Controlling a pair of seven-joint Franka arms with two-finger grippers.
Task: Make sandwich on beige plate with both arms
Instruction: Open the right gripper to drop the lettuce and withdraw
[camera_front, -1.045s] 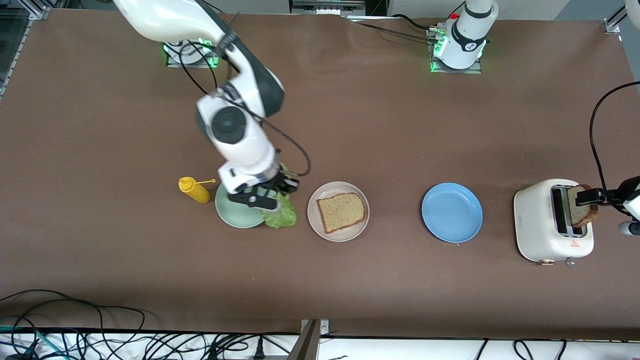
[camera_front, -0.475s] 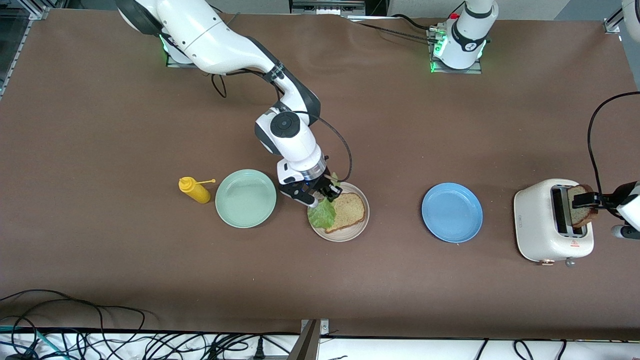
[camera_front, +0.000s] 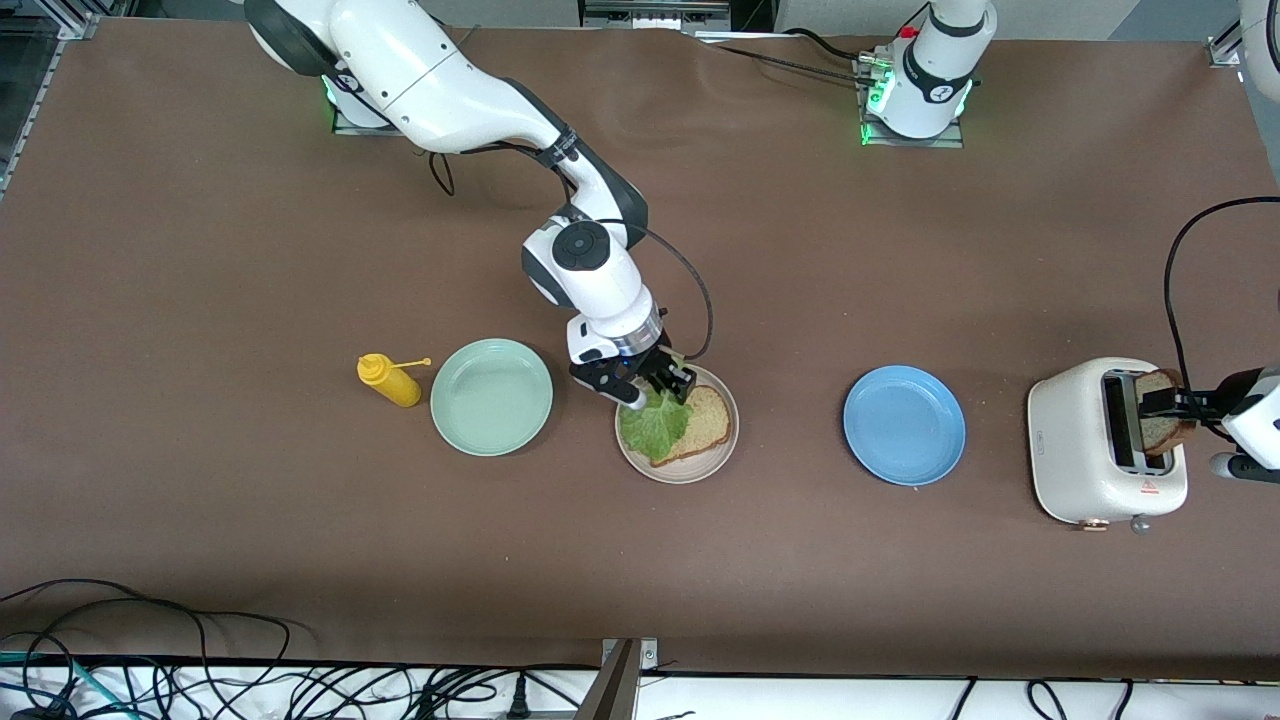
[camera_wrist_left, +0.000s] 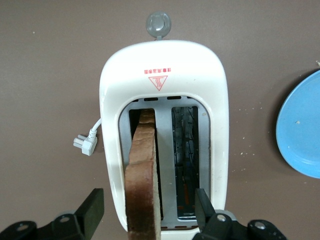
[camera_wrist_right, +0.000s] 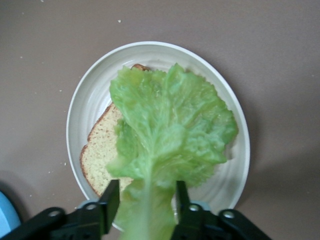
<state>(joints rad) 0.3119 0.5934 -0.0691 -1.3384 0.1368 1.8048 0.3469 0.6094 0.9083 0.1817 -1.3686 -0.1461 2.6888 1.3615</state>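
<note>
The beige plate (camera_front: 700, 468) (camera_wrist_right: 86, 100) holds one brown bread slice (camera_front: 708, 420) (camera_wrist_right: 99, 156). A ruffled green lettuce leaf (camera_front: 655, 425) (camera_wrist_right: 170, 127) lies over the half of that slice toward the right arm's end. My right gripper (camera_front: 650, 385) (camera_wrist_right: 146, 195) hovers over the plate's rim, open, with the leaf's stem end loose between its fingers. A second, darker bread slice (camera_front: 1160, 420) (camera_wrist_left: 142, 175) stands up out of a white toaster (camera_front: 1075, 450) (camera_wrist_left: 165, 65). My left gripper (camera_front: 1165, 405) (camera_wrist_left: 148, 202) straddles it, open, with a gap on each side.
A mint-green plate (camera_front: 491, 397) and a yellow squeeze bottle (camera_front: 390, 380) sit toward the right arm's end. A blue plate (camera_front: 904, 425) (camera_wrist_left: 302, 135) lies between the beige plate and the toaster. Cables run along the table edge nearest the front camera.
My right arm carried the lettuce from the mint-green plate over to the beige plate, lowered it onto the bread and opened its fingers. My left gripper stayed at the toaster, shifting slightly.
</note>
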